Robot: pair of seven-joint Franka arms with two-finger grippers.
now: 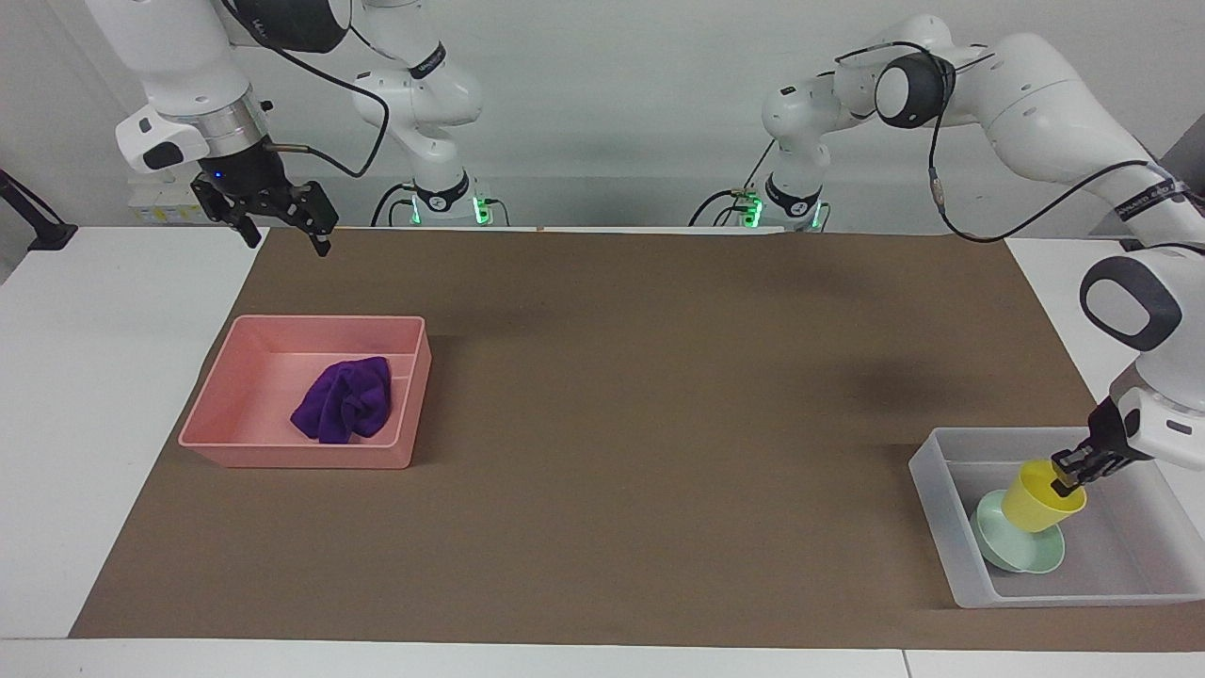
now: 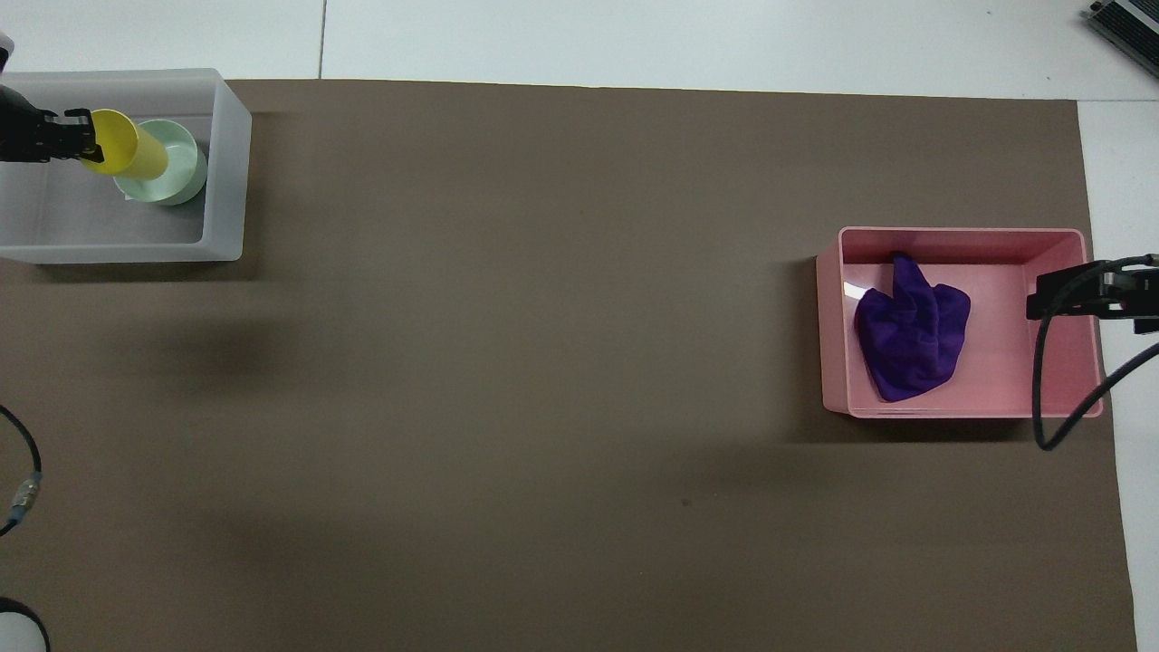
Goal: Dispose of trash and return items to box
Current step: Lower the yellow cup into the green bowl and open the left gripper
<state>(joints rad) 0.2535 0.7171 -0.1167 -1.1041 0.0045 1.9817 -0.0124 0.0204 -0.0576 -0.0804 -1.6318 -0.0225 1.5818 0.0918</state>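
1. A brown mat (image 1: 621,424) covers most of the white table (image 1: 104,377).
2. The pink tray (image 1: 235,443) sits on the mat toward the right arm's end of the table, with the purple cloth (image 1: 344,400) lying crumpled inside it.
3. The translucent box (image 1: 937,508) sits at the left arm's end of the mat.
4. The right gripper (image 1: 278,221) hangs with its jaws spread wide and nothing between them, over the pink tray; this arm waits.
5. The left gripper (image 1: 1068,476) is down inside the box, its jaws pinched on the rim of the yellow cup.
6. The mint-green bowl (image 1: 1012,556) rests on the box floor.
7. The yellow cup (image 1: 1036,499) tilts, its base over the bowl; whether it touches the bowl cannot be told.
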